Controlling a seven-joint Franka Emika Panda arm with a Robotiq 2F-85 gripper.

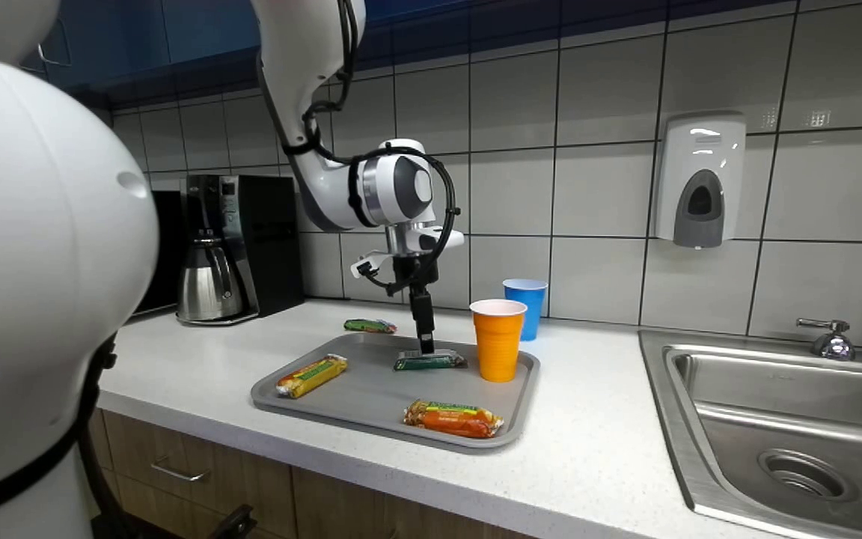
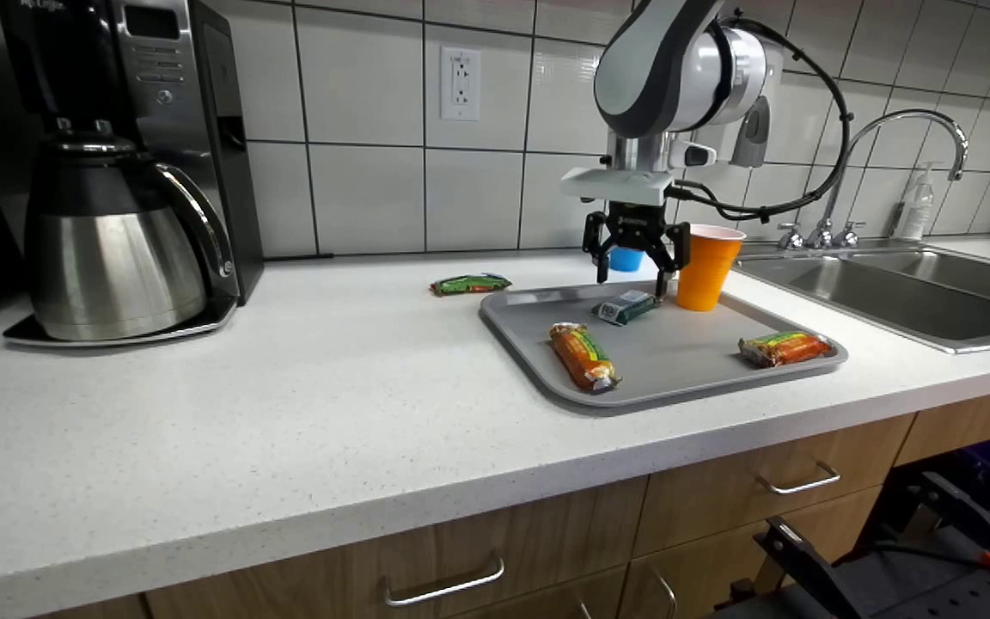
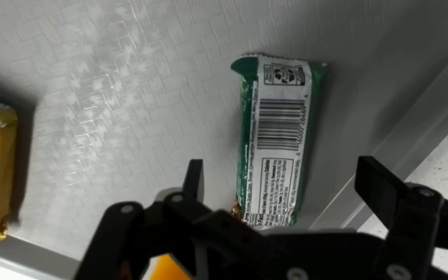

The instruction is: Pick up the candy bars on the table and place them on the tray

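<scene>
My gripper [image 3: 281,162] stands open low over the grey tray [image 1: 371,400]. Between and below its spread fingers, a dark green candy bar [image 3: 280,128] lies barcode side up on the tray, with room on both sides of it in the wrist view. In an exterior view this bar [image 2: 624,307] rests beside the fingertips [image 2: 660,288]. A yellow-orange bar [image 1: 312,376] lies on the tray's near-left part. Another green bar [image 2: 470,284] sits on the white table [image 2: 246,404], just outside the tray's back corner.
An orange cup [image 1: 498,344] stands on the tray close to the gripper, and a blue cup [image 1: 533,313] is behind it. An orange-red packet [image 1: 453,419] lies at the tray's front. A coffee maker [image 2: 117,241] and the steel sink [image 1: 768,427] flank the area.
</scene>
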